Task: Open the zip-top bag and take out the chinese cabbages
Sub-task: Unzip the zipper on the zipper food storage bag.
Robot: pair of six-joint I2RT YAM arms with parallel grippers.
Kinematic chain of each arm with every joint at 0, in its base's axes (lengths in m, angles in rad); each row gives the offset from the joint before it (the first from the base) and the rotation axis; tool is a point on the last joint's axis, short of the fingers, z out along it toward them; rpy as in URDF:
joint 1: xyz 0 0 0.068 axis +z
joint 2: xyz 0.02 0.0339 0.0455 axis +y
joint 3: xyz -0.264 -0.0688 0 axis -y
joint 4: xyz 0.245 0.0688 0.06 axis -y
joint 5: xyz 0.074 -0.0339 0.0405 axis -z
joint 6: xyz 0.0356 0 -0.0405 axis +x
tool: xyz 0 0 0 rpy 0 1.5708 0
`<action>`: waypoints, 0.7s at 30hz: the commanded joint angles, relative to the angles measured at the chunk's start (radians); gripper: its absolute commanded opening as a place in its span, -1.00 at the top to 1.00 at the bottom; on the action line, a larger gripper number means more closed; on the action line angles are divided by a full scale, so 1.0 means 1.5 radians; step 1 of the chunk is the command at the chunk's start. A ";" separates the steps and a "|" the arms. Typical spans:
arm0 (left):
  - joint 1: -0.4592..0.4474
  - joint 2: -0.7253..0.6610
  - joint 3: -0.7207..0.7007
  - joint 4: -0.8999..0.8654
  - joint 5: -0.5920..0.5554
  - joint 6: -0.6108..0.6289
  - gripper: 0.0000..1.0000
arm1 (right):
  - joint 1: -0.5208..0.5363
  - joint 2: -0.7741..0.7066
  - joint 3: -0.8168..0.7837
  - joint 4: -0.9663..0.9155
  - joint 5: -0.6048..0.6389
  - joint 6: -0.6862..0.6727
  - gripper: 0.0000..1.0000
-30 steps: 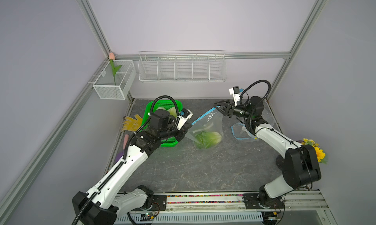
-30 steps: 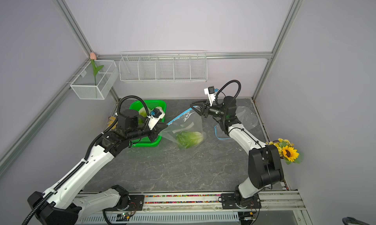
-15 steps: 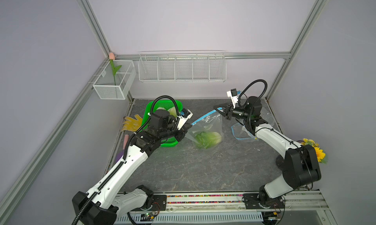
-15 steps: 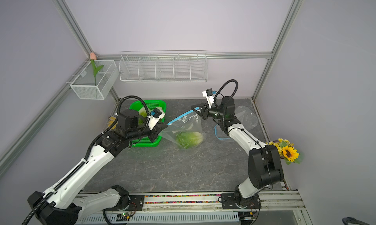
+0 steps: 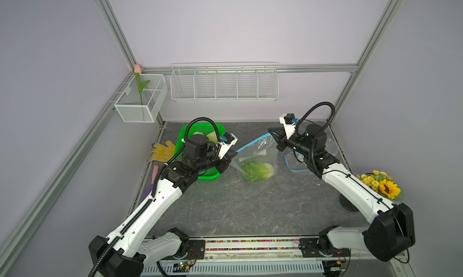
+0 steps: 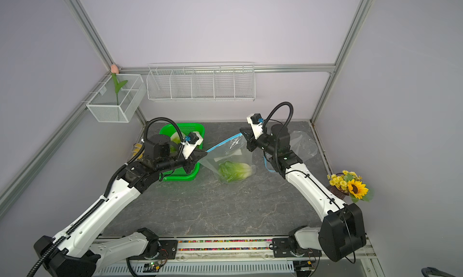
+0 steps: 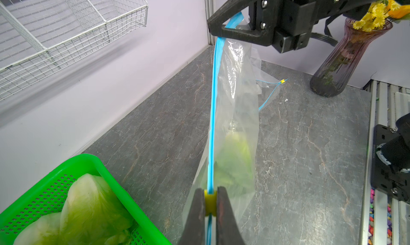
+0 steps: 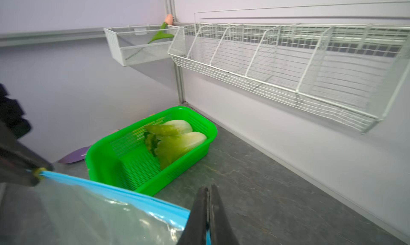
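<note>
The clear zip-top bag (image 5: pixel 260 150) with a blue zip strip (image 7: pixel 213 104) hangs stretched between my two grippers above the table. One chinese cabbage (image 5: pixel 258 170) (image 6: pixel 234 171) lies in its bottom, resting on the table. My left gripper (image 7: pixel 210 194) (image 5: pixel 233 154) is shut on the yellow slider (image 7: pixel 210 201) at the basket end of the zip. My right gripper (image 8: pixel 208 187) (image 5: pixel 271 134) is shut on the blue zip edge at the far end. Two more chinese cabbages (image 8: pixel 177 139) lie in the green basket (image 8: pixel 206 124).
The green basket (image 5: pixel 188 137) stands under my left wrist, at the back left. A second, empty clear bag (image 5: pixel 300 163) lies under my right arm. A vase of sunflowers (image 5: pixel 380 185) stands at the right edge and a yellow glove (image 5: pixel 162 150) at the left. A wire rack (image 5: pixel 224 82) hangs on the back wall.
My right gripper's jaws were open beside the bag's far top corner and have closed on the blue zip edge. The left gripper kept its hold on the slider.
</note>
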 commanded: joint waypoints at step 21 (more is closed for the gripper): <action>0.003 0.004 -0.015 0.016 0.020 -0.060 1.00 | -0.057 -0.022 0.005 0.051 0.071 0.064 -0.54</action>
